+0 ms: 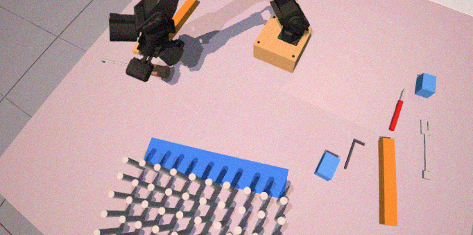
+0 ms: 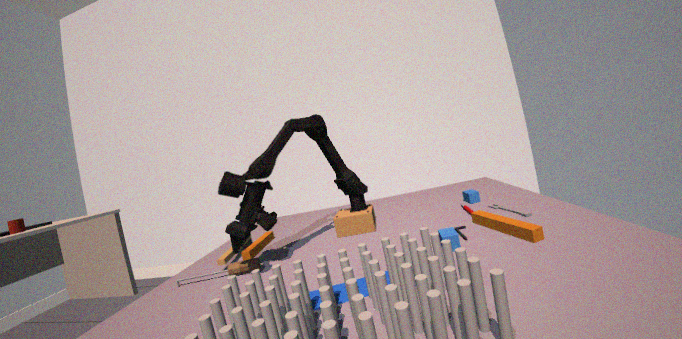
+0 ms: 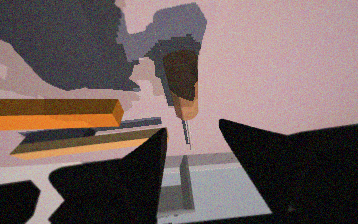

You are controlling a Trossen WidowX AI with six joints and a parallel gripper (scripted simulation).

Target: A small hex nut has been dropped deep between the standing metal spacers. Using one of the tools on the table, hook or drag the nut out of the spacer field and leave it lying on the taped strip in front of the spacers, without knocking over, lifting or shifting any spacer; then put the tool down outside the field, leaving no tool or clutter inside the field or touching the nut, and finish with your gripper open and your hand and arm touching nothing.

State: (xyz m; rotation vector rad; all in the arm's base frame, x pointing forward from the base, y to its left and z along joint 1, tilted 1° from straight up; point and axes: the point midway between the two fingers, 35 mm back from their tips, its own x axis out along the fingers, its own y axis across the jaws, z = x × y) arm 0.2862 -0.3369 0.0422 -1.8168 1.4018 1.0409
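A tool with a wooden handle (image 1: 161,71) (image 2: 242,268) (image 3: 188,107) and a thin pale shaft lies on the table, its shaft pointing away to the left in the top and exterior views. My gripper (image 1: 156,60) (image 2: 254,229) (image 3: 192,127) is open and empty. It is tilted above the handle; in the wrist view the handle's shaft end and thin shaft show between and beyond the fingertips. The blue strip (image 1: 250,168) (image 2: 363,284) lies in front of the standing spacers (image 1: 226,185) (image 2: 501,305), which look upright. The hex nut cannot be made out in any view.
Orange bars (image 1: 185,12) (image 3: 50,121) lie beside and partly under my hand. On the other side are a red screwdriver (image 1: 395,116), a black hex key (image 1: 349,154), a thin forked tool (image 1: 425,152), a long orange bar (image 1: 388,184) and blue blocks (image 1: 327,165) (image 1: 426,84).
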